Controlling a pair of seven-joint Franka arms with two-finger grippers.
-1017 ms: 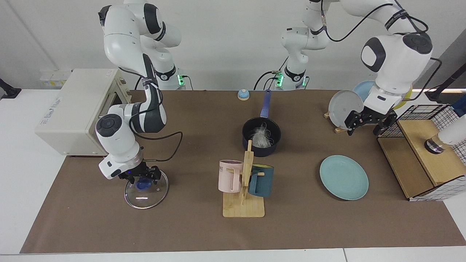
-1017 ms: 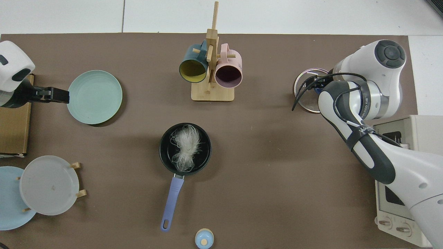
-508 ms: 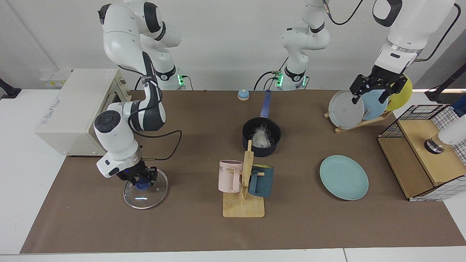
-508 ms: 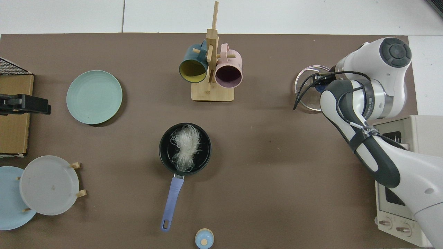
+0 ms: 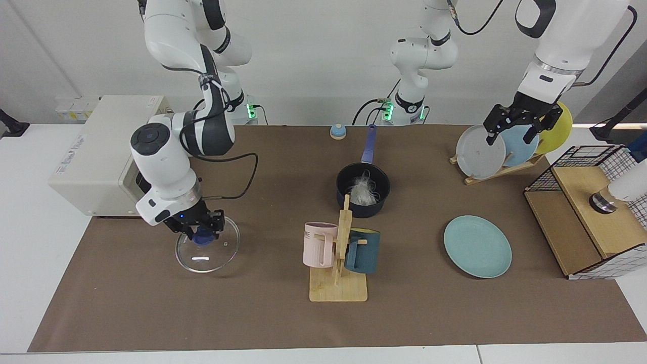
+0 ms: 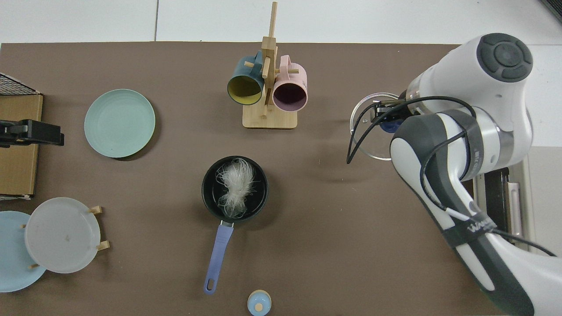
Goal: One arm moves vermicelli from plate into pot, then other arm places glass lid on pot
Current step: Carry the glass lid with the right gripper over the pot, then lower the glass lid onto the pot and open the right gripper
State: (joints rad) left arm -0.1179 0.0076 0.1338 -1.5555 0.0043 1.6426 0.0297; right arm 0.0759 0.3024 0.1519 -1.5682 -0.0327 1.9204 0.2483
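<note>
The right hand (image 5: 198, 231) is clamped on the blue knob of the lid (image 5: 208, 245), holding it a little above the tabletop (image 5: 126, 298), with its shadow visible beneath; in the top view the lid (image 6: 368, 131) shows partly under the arm. The vermicelli (image 5: 362, 191) lies in the pot (image 5: 363, 189), well apart from the lid. The plate (image 5: 477, 246) sits bare beside the mug stand (image 5: 338, 263). The left hand (image 5: 510, 129) waits with fingers apart, high near the plate rack (image 5: 498, 146).
</note>
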